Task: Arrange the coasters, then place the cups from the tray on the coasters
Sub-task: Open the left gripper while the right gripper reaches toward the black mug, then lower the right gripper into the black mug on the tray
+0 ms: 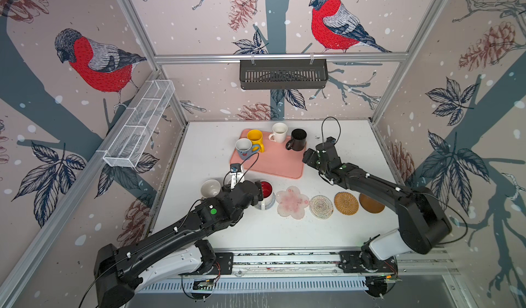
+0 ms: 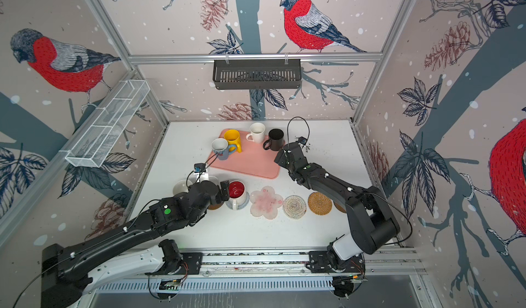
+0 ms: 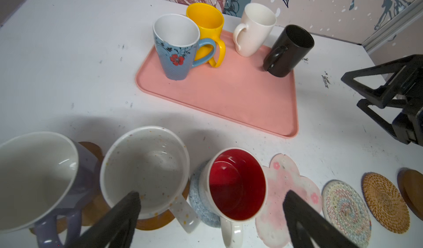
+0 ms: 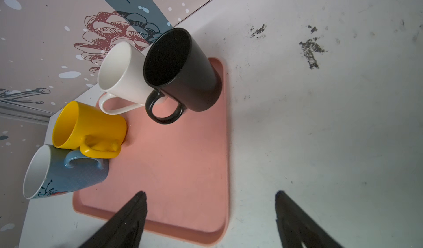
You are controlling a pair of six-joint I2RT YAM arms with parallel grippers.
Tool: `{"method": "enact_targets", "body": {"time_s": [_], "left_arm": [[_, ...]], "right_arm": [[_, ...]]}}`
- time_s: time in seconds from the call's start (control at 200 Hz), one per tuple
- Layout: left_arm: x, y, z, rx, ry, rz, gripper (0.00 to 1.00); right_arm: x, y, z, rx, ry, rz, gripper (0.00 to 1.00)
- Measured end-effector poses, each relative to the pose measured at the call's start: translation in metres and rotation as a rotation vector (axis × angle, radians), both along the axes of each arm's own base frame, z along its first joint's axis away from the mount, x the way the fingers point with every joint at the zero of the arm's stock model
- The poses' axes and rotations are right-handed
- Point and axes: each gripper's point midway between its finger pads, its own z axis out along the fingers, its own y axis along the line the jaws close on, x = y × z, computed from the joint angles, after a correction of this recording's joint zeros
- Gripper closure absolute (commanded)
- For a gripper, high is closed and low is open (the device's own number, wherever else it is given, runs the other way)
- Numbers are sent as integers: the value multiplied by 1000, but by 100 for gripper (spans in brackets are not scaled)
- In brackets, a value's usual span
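Jaws of my left end effector (image 3: 210,193) stand wide, one on each side of the white ceramic mug with the red inside (image 3: 238,185), gripping nothing. That mug sits upright on the grey-blue crochet coaster (image 3: 196,198). Just beside it, the speckled white mug (image 3: 146,166) rests on a glossy brown disc coaster (image 3: 155,224), and the pale lavender mug (image 3: 34,178) rests on a second brown disc (image 3: 91,146).

In a top view, four bare coasters run rightward across the lower middle of the frame: the pink-white flower-shaped coaster (image 1: 291,202), cream rope coaster (image 1: 321,207), golden rattan coaster (image 1: 345,203) and tan disc (image 1: 370,204).

My right end effector (image 4: 210,192) is also spread wide and empty, hanging at the right edge of the salmon-pink rectangular tray (image 4: 183,166). The tray lies at mid-frame on the white desk (image 1: 284,235). It carries the blue-handled floral mug (image 4: 68,175), yellow mug (image 4: 91,125), plain white mug (image 4: 121,72) and black mug (image 4: 190,75).
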Motion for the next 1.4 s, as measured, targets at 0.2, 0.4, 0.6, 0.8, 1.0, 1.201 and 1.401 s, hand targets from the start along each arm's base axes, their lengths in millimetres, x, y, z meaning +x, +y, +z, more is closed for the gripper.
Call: {"method": "enact_targets", "body": {"time_s": [0.2, 0.4, 0.6, 0.8, 1.0, 1.201, 1.401], "left_arm": [[13, 18, 14, -9, -12, -1, 3], [23, 27, 12, -49, 29, -37, 3], [26, 20, 25, -66, 27, -117, 3], [28, 31, 23, -60, 27, -123, 3], [27, 35, 6, -75, 69, -145, 3], [27, 34, 7, -103, 61, -158, 3], [26, 34, 8, -102, 56, -164, 3]], "right_arm": [[25, 22, -1, 20, 11, -50, 12], [53, 41, -16, 25, 48, -95, 13], [72, 61, -30, -7, 70, -93, 13], [91, 66, -39, -32, 78, -119, 13], [103, 70, -49, -46, 92, -150, 13], [110, 69, -59, -72, 104, -173, 13], [111, 65, -69, -98, 119, -184, 13]]}}
